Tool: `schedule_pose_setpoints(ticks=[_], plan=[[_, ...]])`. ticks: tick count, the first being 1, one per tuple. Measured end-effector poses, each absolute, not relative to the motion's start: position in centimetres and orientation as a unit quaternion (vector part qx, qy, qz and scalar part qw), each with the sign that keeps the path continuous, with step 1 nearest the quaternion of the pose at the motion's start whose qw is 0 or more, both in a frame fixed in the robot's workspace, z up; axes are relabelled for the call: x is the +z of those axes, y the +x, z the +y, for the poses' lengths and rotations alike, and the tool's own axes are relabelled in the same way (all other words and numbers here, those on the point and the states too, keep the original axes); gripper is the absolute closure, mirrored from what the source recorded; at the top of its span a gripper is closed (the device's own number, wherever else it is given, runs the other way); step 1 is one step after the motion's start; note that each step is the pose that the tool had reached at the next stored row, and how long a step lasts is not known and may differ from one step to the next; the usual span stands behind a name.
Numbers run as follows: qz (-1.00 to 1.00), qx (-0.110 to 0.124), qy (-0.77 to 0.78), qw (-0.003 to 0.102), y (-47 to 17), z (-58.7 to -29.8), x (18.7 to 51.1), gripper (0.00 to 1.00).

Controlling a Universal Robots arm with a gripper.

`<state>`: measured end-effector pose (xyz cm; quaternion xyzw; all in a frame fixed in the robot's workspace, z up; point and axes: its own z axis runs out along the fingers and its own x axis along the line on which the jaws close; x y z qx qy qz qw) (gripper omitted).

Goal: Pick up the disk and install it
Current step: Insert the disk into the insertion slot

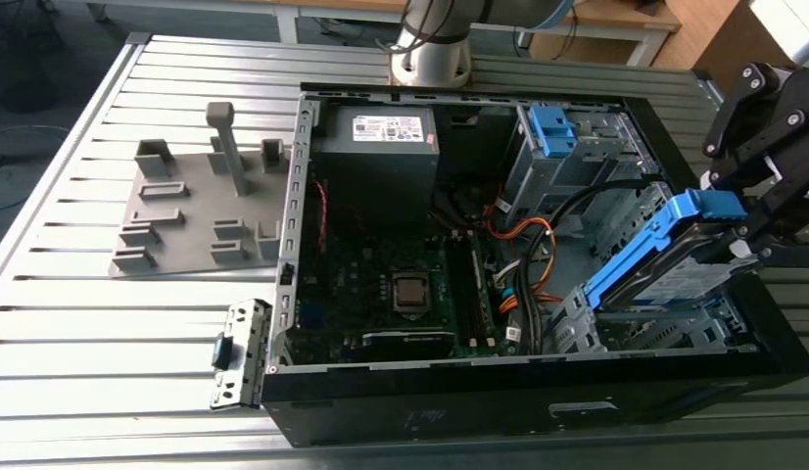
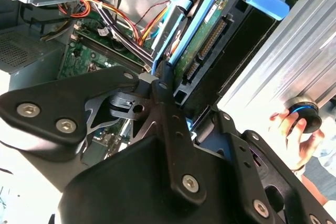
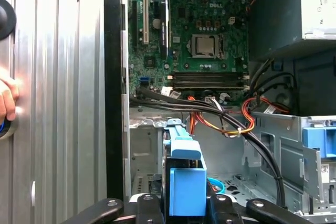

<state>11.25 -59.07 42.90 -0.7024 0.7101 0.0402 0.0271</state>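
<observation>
- Ribbed metal table (image 1: 65, 323), with the open PC case (image 1: 509, 416) lying flat on it.
- Drive cage (image 1: 640, 333) sits at the case's end on the exterior view's right. I reckon that's the target.
- the disk (image 1: 666, 247) hangs tilted over that cage, low end nearly in, blue rails on.
- gripper (image 1: 760, 230) is clamped on the disk's raised end.
- Doing it well probably means squaring the rails to the cage and dodging the cables (image 1: 536, 257) just beside it.
- Someone's hand (image 2: 286, 124) is near the case.
</observation>
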Motion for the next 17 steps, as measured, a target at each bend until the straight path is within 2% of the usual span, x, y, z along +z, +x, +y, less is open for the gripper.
schedule_pose_setpoints(ticks=[17], plan=[[0.71,0.04,-0.702,0.027,11.25,-59.07,42.44,0.64]])
